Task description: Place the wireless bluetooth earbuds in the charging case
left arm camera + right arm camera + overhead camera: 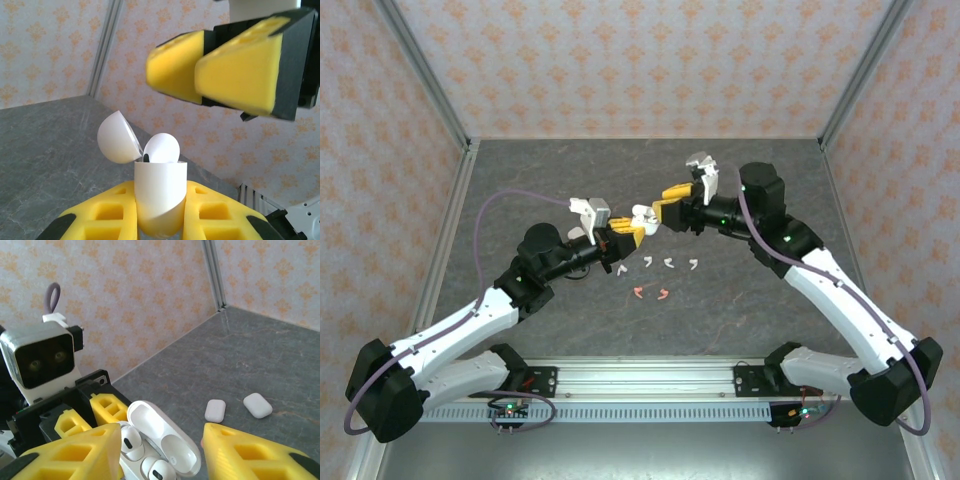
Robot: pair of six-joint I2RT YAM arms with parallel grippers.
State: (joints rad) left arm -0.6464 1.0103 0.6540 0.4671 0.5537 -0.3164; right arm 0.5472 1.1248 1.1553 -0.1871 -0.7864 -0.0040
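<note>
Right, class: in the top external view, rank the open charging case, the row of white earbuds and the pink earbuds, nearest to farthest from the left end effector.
1. The open charging case: held in the left end effector itself.
2. The row of white earbuds: on the table, just below it in the view.
3. The pink earbuds: farther down, below the white row.

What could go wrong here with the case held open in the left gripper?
1. The earbud head stands above the charging case rim; possibly unseated, it may tip out.
2. The right gripper hangs close over the open lid; a careless move could knock the case in the left gripper.
</note>
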